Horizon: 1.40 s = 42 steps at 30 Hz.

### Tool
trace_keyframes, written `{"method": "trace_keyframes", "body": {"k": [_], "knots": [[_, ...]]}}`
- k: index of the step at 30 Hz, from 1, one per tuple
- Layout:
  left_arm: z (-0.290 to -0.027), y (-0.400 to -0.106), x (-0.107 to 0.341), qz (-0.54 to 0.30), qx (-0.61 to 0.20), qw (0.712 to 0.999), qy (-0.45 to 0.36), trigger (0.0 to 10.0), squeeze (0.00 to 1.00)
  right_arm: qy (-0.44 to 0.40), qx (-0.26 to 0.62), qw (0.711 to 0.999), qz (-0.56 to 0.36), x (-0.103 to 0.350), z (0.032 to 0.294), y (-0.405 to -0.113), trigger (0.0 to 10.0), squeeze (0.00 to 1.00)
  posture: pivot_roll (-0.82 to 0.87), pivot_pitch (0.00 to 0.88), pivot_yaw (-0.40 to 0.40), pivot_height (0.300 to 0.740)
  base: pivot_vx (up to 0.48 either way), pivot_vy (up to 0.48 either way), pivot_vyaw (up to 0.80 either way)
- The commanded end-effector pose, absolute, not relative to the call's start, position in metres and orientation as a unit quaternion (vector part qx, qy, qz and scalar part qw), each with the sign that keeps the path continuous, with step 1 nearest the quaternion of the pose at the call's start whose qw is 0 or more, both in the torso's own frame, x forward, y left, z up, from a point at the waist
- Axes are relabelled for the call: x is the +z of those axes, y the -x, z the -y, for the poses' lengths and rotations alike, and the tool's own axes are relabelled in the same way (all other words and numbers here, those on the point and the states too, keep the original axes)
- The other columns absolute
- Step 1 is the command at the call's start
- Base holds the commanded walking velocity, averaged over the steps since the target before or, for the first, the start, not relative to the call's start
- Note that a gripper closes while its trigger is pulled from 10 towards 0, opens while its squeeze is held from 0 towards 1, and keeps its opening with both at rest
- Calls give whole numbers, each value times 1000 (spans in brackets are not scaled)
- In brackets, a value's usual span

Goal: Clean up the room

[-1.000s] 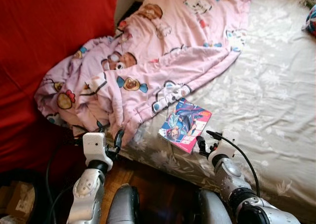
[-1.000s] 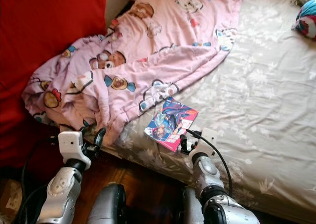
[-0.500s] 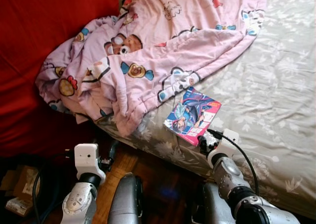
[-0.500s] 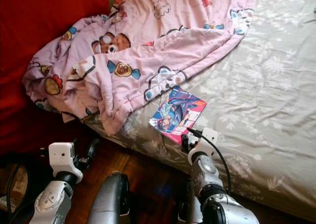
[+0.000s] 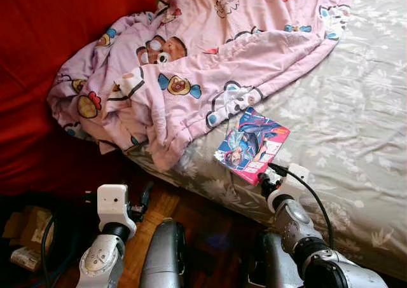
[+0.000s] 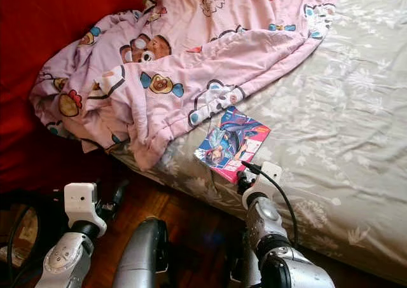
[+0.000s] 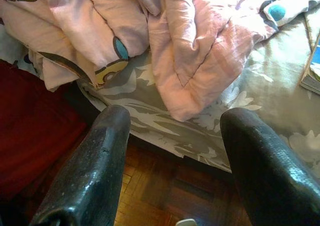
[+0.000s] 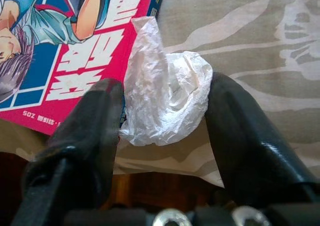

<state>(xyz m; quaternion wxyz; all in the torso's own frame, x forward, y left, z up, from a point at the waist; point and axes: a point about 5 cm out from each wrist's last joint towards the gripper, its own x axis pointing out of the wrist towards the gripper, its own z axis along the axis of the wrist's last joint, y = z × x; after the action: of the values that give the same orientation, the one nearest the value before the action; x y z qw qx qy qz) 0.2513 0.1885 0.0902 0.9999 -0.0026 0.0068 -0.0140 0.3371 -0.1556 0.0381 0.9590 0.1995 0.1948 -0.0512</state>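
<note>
- Since a second ago my head camera has tipped down and back, so the whole scene has slid; my left gripper (image 5: 144,196) has dropped away from the quilt's hanging edge and now hovers over the wooden floor (image 5: 191,221), while my right gripper (image 8: 162,111) has stayed at the near edge of the bed by the comic book.
- On my right wrist camera I see the right jaws spread moderately wide around a crumpled piece of clear plastic wrap (image 8: 167,104); one finger (image 8: 95,121) touches it, the other finger sits right against its far side, though I cannot tell whether it is actually pinched.
- I see that the plastic wrap lies on the bedsheet (image 5: 337,129), partly overlapping the red corner of the comic book (image 5: 253,145).
- From the head views, I find the comic book flat on the grey floral sheet near the mattress edge, just beside the lower fold of the pink cartoon quilt (image 5: 191,65).
- My left jaws stand wide open with nothing between them; I can see past the fingers (image 7: 95,171) to the quilt's hanging corner and the sheet's side above the parquet.
- I see the quilt bunched against a red sofa (image 5: 57,40) on my left.
- I can also see a cardboard box (image 5: 19,227) on the floor at my far left.
</note>
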Motion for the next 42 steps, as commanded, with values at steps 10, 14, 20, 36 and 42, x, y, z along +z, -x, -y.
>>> {"method": "trace_keyframes", "body": {"k": [10, 14, 20, 36, 42], "knots": [[-190, -248, 85, -24, -8, 1000, -5, 10000, 0, -201, -75, 951, -221, 23, 165, -324, 0, 0, 206, 381, 45, 636, 0, 0, 0], [-190, -249, 85, -24, -8, 1000, -5, 10000, 0, -203, -78, 950, -223, 22, 166, -324, 0, 0, 207, 378, 46, 636, 0, 0, 0], [-191, -249, 84, -28, -11, 999, -13, 10000, 0, -206, -71, 948, -230, 19, 163, -322, 0, 0, 207, 373, 48, 636, 0, 0, 0], [-191, -259, 79, -33, -16, 999, -23, 10000, 0, -206, -71, 948, -231, 19, 165, -322, 0, 0, 196, 330, 45, 636, 0, 0, 0], [-194, -266, 67, -49, -7, 999, -19, 10000, 0, -195, -73, 959, -193, 23, 173, -321, 0, 0, 160, 275, 35, 636, 0, 0, 0]]}}
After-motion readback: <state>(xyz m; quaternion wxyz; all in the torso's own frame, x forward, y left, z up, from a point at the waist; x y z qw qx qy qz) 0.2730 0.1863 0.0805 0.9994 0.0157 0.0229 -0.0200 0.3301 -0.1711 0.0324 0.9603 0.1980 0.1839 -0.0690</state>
